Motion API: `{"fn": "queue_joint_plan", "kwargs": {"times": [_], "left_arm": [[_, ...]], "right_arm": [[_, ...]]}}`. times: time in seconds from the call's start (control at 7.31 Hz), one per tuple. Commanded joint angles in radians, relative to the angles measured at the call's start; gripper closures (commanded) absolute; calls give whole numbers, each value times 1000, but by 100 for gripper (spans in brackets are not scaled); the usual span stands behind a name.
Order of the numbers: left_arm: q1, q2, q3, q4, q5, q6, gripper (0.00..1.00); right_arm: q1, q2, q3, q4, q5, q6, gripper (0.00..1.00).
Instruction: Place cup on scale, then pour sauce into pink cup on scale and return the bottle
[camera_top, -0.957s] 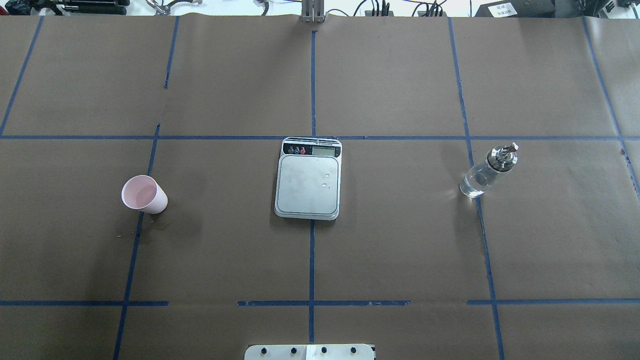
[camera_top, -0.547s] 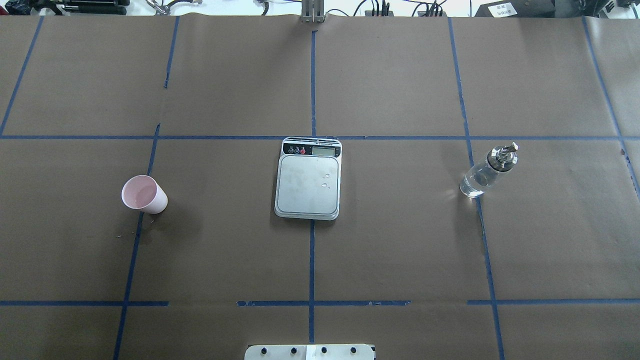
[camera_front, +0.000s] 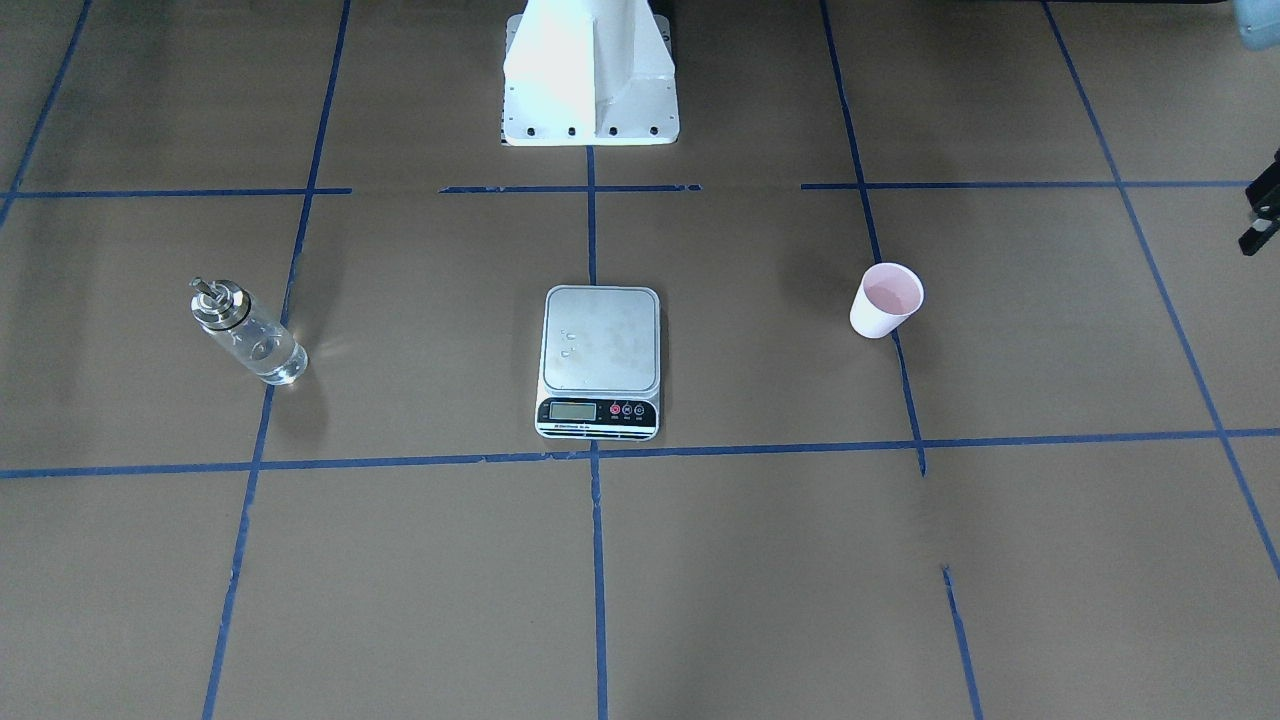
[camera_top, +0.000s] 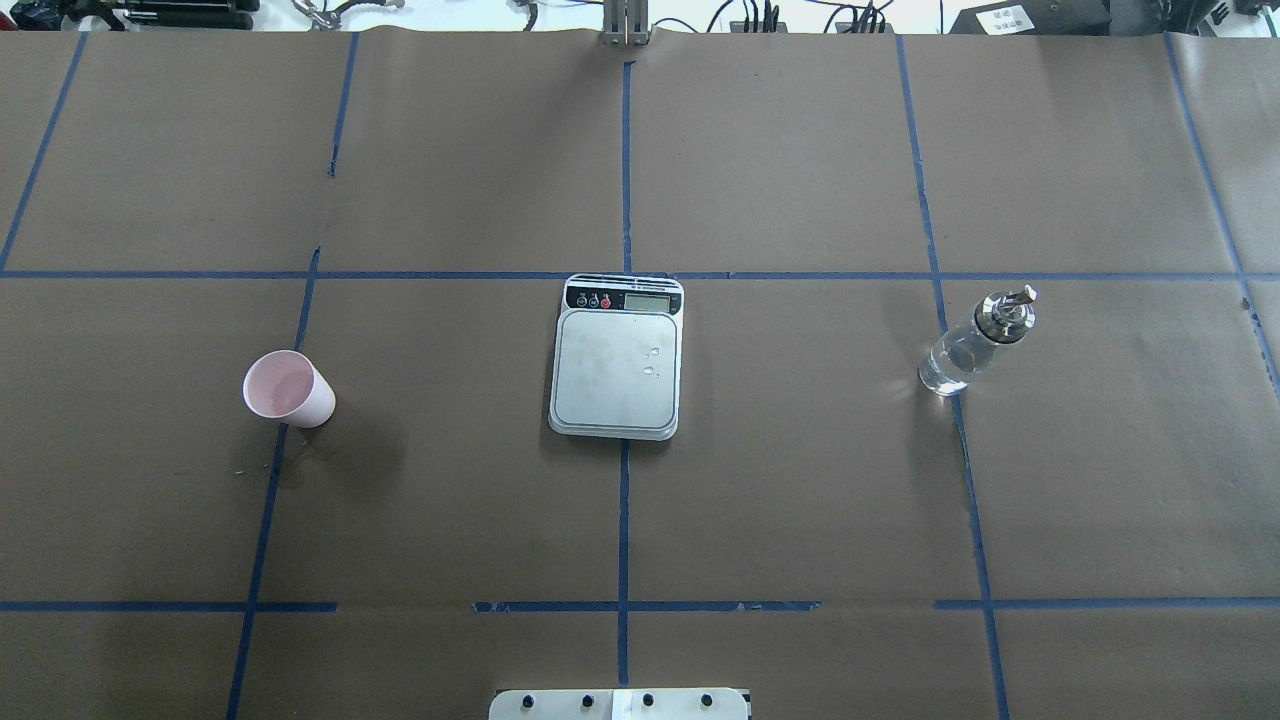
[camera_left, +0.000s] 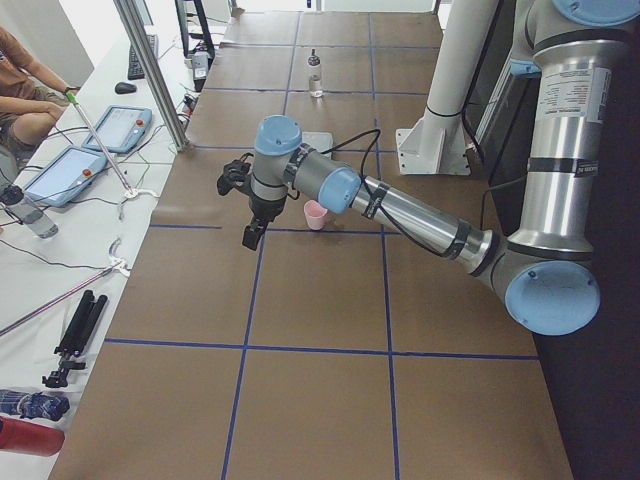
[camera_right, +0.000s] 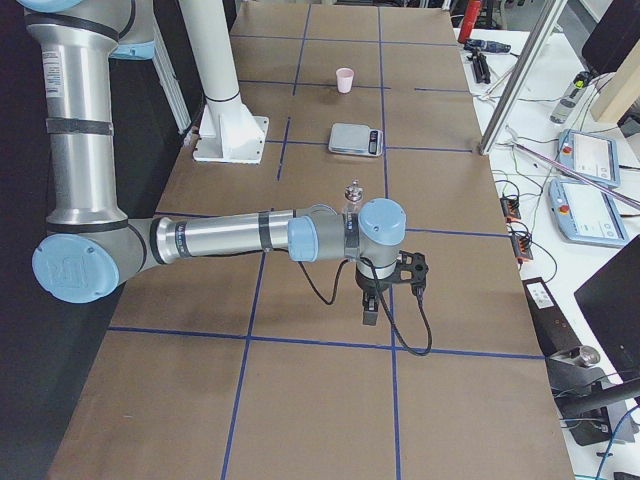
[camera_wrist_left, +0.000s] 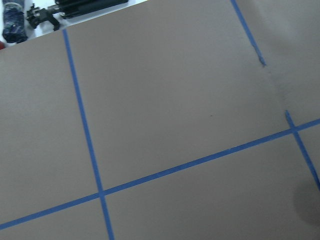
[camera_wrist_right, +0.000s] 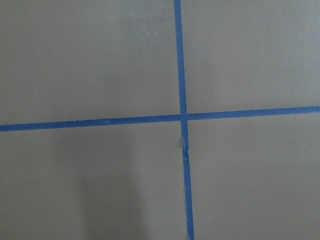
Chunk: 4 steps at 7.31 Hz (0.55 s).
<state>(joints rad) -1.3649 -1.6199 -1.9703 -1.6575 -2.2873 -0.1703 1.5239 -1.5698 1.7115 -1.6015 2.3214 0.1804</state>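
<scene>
Seen from overhead, the cup (camera_top: 290, 390), pink inside, stands upright on the worktop (camera_top: 800, 500) at 9 o'clock from the scale (camera_top: 615, 375). The clear bottle (camera_top: 965, 350) stands at 3 o'clock, and both are well apart from the scale. My left claw (camera_left: 250, 238) and right claw (camera_right: 368, 314) hang over bare worktop toward its ends. I cannot tell how far either is open.

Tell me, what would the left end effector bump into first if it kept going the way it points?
Most likely the table, near a blue tape line. The left end effector points down, and its wrist camera sees only brown paper and tape. The pink cup stands off to the side.
</scene>
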Motion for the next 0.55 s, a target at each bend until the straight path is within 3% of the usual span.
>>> {"fn": "queue_joint_plan", "kwargs": {"times": [0.0, 0.14, 0.41], "left_arm": [[114, -46, -16, -2, -64, -120, 0], [227, -51, -31, -25, -55, -358, 0], [418, -43, -24, -213, 113, -802, 0]], "right_arm": [[-1, 1, -1, 0, -1, -1, 0], [-1, 1, -3, -1, -2, 1, 0], [-1, -7, -1, 0, -2, 1, 0]]}}
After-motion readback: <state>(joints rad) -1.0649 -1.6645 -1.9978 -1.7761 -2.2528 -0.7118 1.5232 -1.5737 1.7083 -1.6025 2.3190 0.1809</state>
